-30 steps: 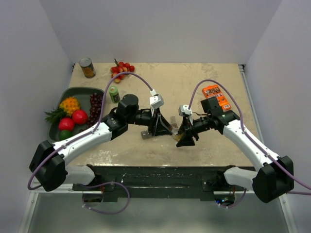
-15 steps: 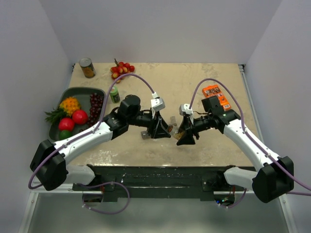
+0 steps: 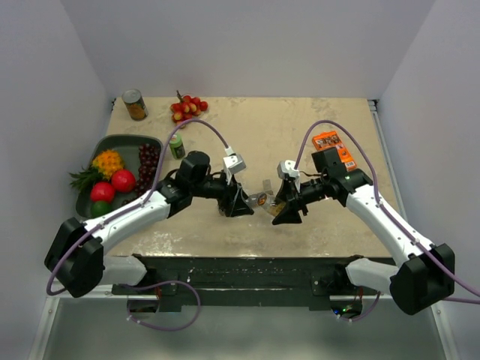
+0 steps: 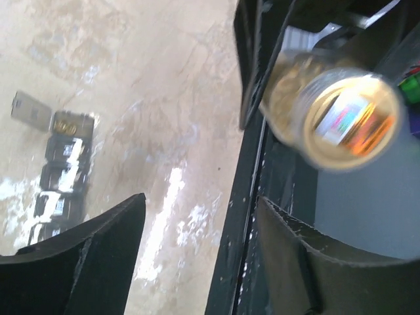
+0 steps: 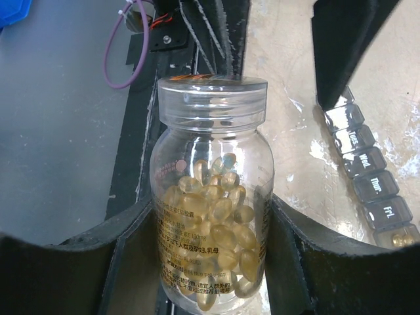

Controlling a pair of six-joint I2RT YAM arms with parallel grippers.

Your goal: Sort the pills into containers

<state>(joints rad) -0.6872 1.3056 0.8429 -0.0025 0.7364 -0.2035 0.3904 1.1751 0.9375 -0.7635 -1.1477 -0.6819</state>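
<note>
The right gripper (image 5: 213,282) was clamped on the clear bottle (image 5: 211,131). Its fingers (image 5: 125,262) pressed both sides at the lower centre of the right wrist view, with the pills (image 5: 213,223) heaped inside. The left gripper (image 4: 197,256) stood with its jaws apart, holding nothing, and the bottle showed end-on at the upper right of its view. The grey strip of containers (image 5: 367,177) lay on the table (image 5: 282,59) near the middle, apart from the bottle.
</note>
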